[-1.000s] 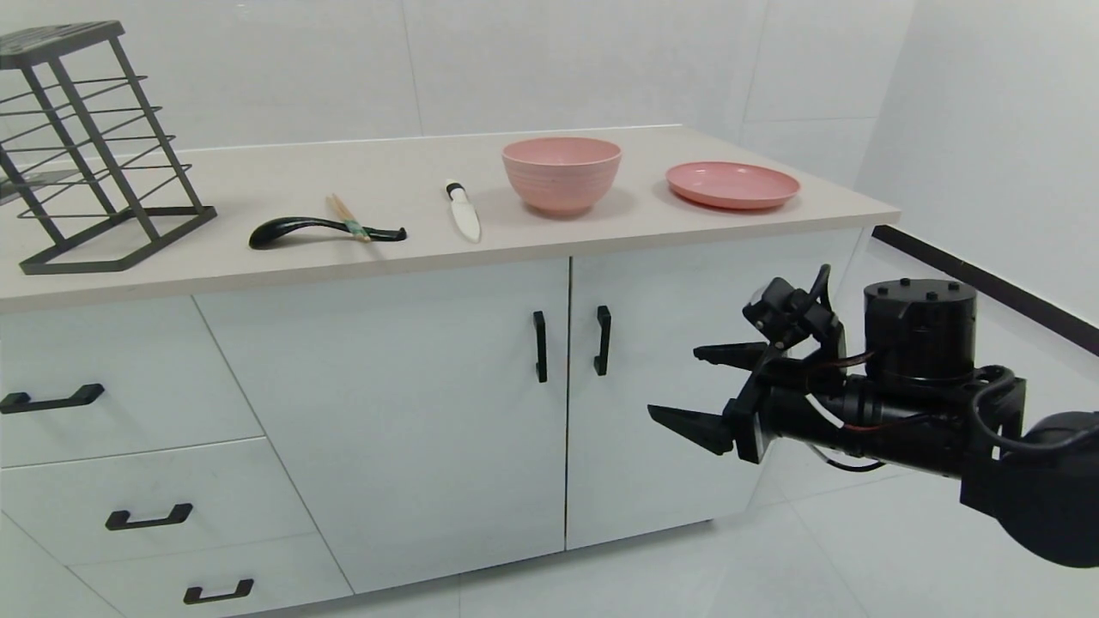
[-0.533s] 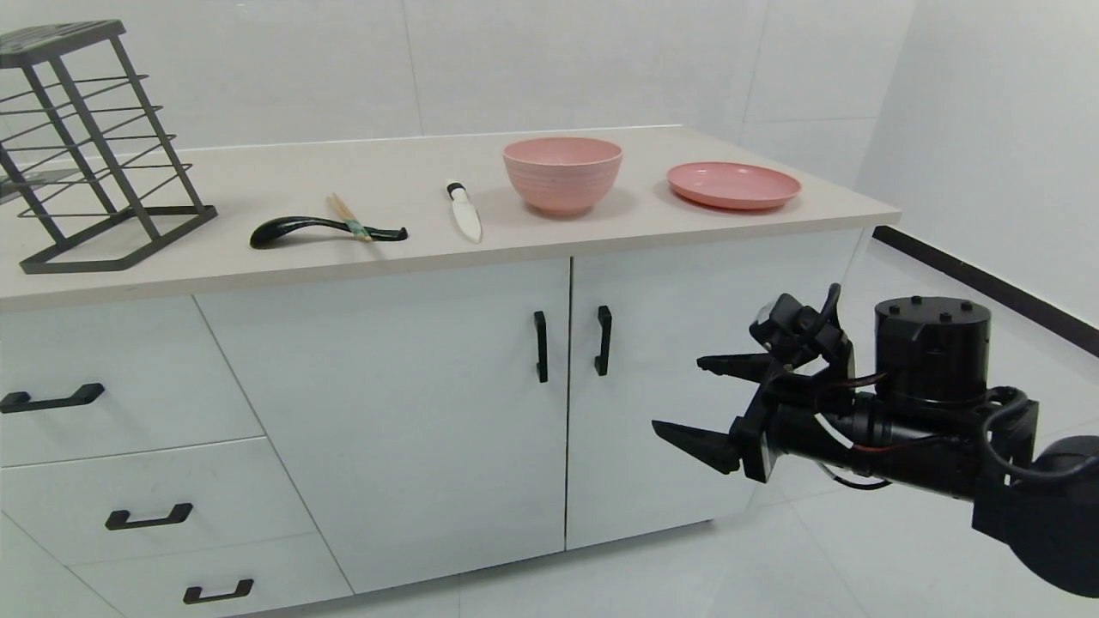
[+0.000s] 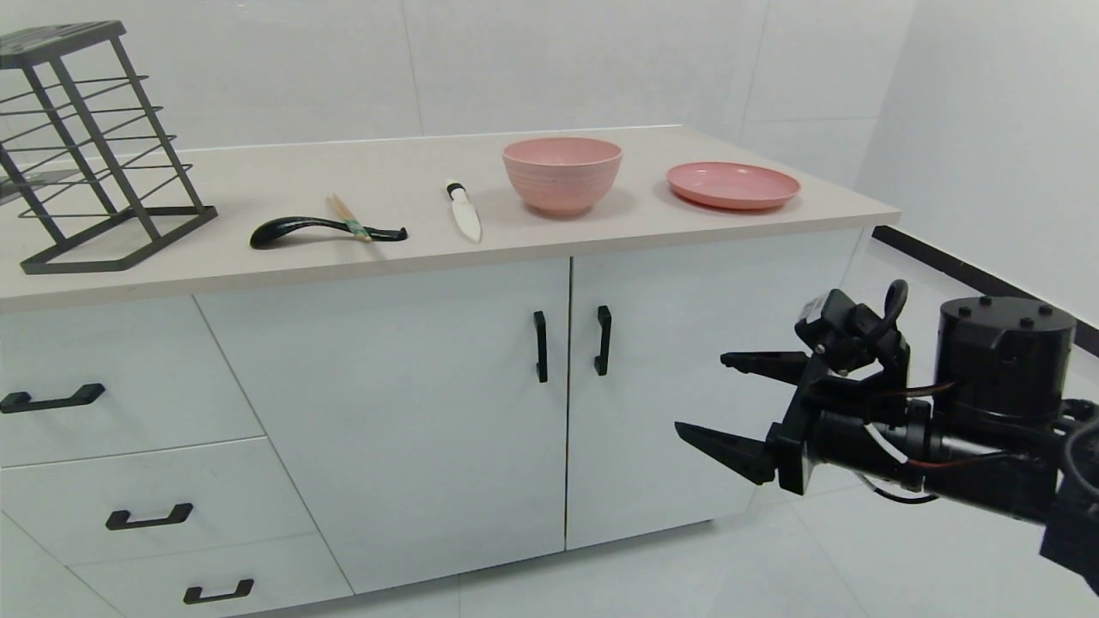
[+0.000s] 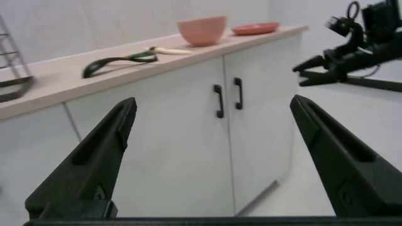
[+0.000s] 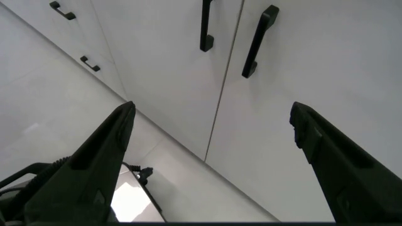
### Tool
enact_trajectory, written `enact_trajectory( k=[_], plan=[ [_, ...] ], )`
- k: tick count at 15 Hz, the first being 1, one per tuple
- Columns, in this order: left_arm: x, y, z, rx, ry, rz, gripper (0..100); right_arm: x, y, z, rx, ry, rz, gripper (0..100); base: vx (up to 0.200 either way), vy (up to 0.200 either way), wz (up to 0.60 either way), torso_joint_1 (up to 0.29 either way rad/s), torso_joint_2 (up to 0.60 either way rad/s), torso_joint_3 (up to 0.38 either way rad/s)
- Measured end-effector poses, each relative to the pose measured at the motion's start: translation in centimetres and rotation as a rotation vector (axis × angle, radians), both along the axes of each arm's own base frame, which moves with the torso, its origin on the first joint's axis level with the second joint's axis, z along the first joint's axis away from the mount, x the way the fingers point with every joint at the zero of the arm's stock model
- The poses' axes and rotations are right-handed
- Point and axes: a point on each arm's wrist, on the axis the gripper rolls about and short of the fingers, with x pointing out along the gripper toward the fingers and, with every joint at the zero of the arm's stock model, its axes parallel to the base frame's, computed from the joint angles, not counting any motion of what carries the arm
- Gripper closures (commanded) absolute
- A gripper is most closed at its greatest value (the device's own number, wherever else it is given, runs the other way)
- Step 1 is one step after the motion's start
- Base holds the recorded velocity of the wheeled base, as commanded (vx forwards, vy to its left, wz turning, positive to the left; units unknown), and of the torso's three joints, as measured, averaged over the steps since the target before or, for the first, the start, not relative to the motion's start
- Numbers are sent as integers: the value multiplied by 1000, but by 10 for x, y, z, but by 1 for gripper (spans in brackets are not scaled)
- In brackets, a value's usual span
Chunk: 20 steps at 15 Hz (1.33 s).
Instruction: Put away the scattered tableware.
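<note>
Pale beige table [image 3: 258,180] runs along a white tiled wall [image 3: 601,60] and sits on a white cabinet [image 3: 412,412]. White tiled floor [image 3: 859,566] below, with a black skirting strip [image 3: 979,283] at the foot of the right-hand wall. Tableware lies strung out along the table top, every piece well apart from both pincers. From the robot's left: black wire rack [image 3: 86,146], upright, near the left end. Black spoon [image 3: 322,230] lies flat near the front edge, bowl end toward the rack. Chopsticks [image 3: 347,218] are laid across the spoon's handle, touching it. White knife [image 3: 464,211] with a dark band lies flat just right of the spoon's tail, not touching it. Pink bowl [image 3: 561,174] stands upright near the knife. Pink plate [image 3: 732,184] sits flat toward the right end, apart from the bowl. Cabinet front has two doors meeting at a pair of vertical black door handles [image 3: 539,346], and stacked drawers [image 3: 129,481] with horizontal black pulls to the left. Right pincer [image 3: 704,393] hangs low before the right-hand door, below table height, with its fingers spread wide, nothing between them, and tips pointing toward the robot's left. Left pincer [image 4: 212,107] is likewise released, fingers set far apart and empty; it faces the cabinet front from above table height, well clear of the table.
</note>
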Motion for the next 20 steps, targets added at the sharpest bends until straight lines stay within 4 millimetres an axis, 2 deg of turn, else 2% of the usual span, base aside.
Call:
enact_trajectory(
  k=[3,7,12,16,20],
  plan=[
    [17,-4,10,137,12,-195,0,-9,-8,-2,-2,8,-10,0,0,0,0,0,0,0],
    [45,-6,9,323,14,-217,0,-9,-9,0,8,-8,-13,0,0,0,0,0,0,0],
    [76,-9,11,300,160,-255,0,0,-4,-6,13,-17,-11,0,0,0,0,0,0,0],
    [102,-18,7,307,268,-380,0,12,2,-10,7,-7,-11,0,0,0,0,0,0,0],
    [113,-29,6,330,308,-504,0,28,10,-13,8,-11,-10,0,0,0,0,0,0,0]
  ],
)
